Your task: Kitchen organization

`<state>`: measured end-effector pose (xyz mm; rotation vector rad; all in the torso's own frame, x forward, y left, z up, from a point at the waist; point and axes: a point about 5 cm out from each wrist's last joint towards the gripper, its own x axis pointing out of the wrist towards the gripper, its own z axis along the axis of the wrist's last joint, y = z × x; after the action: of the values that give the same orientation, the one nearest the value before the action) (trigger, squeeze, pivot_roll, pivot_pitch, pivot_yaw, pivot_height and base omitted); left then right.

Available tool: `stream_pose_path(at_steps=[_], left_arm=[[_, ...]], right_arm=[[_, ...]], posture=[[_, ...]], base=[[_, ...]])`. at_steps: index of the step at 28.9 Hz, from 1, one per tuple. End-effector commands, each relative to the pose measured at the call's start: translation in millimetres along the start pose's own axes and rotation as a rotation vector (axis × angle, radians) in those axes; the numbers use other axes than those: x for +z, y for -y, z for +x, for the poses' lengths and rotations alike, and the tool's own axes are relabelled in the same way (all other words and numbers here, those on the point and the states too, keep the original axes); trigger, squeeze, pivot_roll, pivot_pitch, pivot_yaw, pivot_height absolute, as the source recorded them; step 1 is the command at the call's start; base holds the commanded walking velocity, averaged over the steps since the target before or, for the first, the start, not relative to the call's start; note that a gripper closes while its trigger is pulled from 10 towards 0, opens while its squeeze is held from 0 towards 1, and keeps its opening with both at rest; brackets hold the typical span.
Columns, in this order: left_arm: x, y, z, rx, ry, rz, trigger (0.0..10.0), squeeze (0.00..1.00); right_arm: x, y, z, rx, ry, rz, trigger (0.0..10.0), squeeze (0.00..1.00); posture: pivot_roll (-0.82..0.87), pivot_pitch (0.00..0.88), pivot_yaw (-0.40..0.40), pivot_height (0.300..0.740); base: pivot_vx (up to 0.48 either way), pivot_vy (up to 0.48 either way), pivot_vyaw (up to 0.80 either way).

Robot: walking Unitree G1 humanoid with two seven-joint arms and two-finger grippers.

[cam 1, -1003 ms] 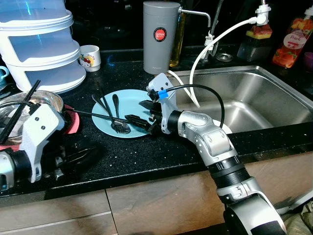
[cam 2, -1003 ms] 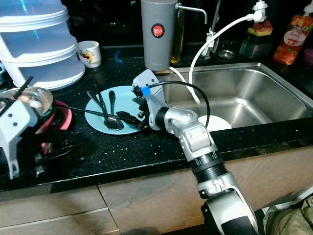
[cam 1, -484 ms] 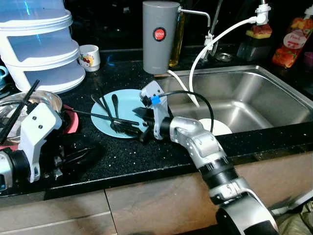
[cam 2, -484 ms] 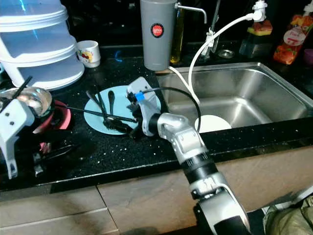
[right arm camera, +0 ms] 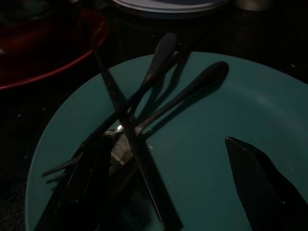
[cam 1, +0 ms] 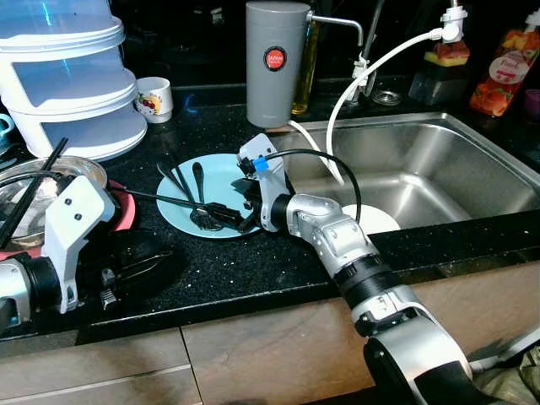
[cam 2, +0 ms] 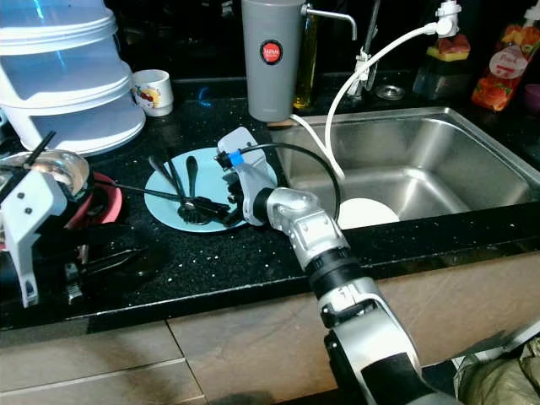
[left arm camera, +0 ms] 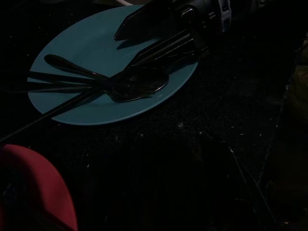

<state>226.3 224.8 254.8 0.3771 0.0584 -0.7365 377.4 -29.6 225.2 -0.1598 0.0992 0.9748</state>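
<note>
Reaching over the light-blue plate [cam 1: 221,181] at frame centre, right tool [cam 1: 233,202] spread wide astride black cutlery [cam 1: 199,211]; left tool [cam 1: 126,274] lower left on desk [cam 1: 253,270], state can't tell.

Behind on the black counter [cam 1: 253,278], a grey canister [cam 1: 275,63], a small printed cup [cam 1: 154,99] beside stacked white containers [cam 1: 67,76]; right, a steel sink [cam 1: 439,169] under a white hose [cam 1: 371,76], with bottles [cam 1: 504,72] behind.
</note>
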Motion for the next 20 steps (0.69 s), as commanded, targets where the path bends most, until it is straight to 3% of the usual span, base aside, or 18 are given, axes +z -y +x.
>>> stream_pose_path(at_steps=[1, 10, 19, 20], left_arm=[[0, 4.5, 2.9, -0.027, 0.009, -0.008, 10.0, 0.00], [0, 4.7, 3.7, -0.036, 0.011, -0.012, 10.0, 0.00], [0, 5.2, 5.5, -0.040, 0.018, -0.013, 10.0, 0.00], [0, 5.2, 5.8, -0.040, 0.018, -0.012, 10.0, 0.00]], right_arm=[[-5, -0.4, 1.1, 0.020, -0.033, -0.032, 10.0, 0.00], [-15, -4.5, -0.7, 0.098, -0.087, -0.001, 10.0, 0.00], [-22, -2.6, -1.2, 0.096, -0.118, 0.020, 10.0, 0.00], [-22, -2.0, -1.3, 0.095, -0.117, 0.021, 8.1, 0.00]], posture=[[0.06, 0.115, -0.032, 0.740], [0.06, 0.114, -0.030, 0.740], [0.06, 0.108, -0.030, 0.740], [0.06, 0.106, -0.031, 0.740]], base=[[0.000, 0.000, 0.00], [0.000, 0.000, 0.00], [0.000, 0.000, 0.00], [0.000, 0.000, 0.00]])
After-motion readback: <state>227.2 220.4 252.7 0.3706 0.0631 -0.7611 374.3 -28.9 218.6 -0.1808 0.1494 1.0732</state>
